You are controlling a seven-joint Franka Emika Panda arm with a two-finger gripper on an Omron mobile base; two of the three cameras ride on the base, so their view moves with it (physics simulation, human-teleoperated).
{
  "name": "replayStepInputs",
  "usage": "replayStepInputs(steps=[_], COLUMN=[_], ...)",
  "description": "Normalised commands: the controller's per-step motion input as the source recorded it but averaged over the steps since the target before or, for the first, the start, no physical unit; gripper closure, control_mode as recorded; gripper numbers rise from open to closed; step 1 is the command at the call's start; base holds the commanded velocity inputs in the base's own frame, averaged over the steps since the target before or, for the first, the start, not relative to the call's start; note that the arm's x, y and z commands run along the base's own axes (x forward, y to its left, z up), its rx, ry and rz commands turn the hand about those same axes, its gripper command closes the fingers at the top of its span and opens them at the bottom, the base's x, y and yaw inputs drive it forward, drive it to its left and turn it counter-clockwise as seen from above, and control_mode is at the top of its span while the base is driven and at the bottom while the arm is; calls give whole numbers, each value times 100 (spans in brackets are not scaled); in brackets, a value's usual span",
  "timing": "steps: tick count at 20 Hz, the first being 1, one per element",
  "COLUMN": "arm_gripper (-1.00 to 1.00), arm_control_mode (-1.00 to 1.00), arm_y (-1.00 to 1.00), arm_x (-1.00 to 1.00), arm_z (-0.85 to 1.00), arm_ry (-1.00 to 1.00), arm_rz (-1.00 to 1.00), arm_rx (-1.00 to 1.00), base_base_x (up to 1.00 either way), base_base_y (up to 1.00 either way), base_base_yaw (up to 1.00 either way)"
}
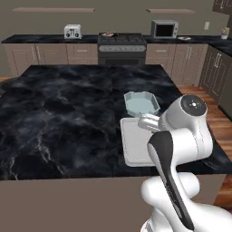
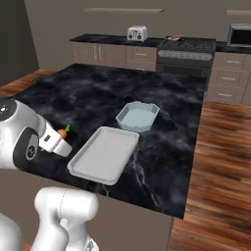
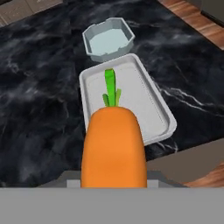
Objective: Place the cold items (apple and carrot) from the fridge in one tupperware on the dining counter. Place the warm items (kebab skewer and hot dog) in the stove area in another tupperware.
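The arm (image 1: 181,149) is glossy white, built of fat rounded segments. A dark, almost black strip runs down the side of one link, and a round grey cap (image 1: 193,105) with a small white centre closes the big joint — another such cap shows on the joint in the right base view. The wrist piece (image 2: 54,142) is white and blocky — smaller than the rest.
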Motion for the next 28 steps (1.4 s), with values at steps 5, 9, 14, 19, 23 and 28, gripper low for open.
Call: replayStepInputs(steps=[5, 9, 14, 19, 23, 28], arm_gripper=[100, 100, 100, 100, 100, 100], arm_control_mode=[-100, -100, -100, -100, -100, -100], arm_y=[-12, -61, -48, -12, -1, 0], arm_x=[16, 77, 62, 30, 37, 30], arm_z=[0, -16, -51, -55, -48, -56], arm_ry=[5, 57, 71, 12, -2, -28], arm_rz=[0, 3, 17, 19, 10, 3], arm_rx=[5, 19, 6, 0, 0, 0], base_base_x=[56, 0, 0, 0, 0, 0], base_base_y=[-35, 0, 0, 0, 0, 0], base_base_yaw=[6, 0, 0, 0, 0, 0])
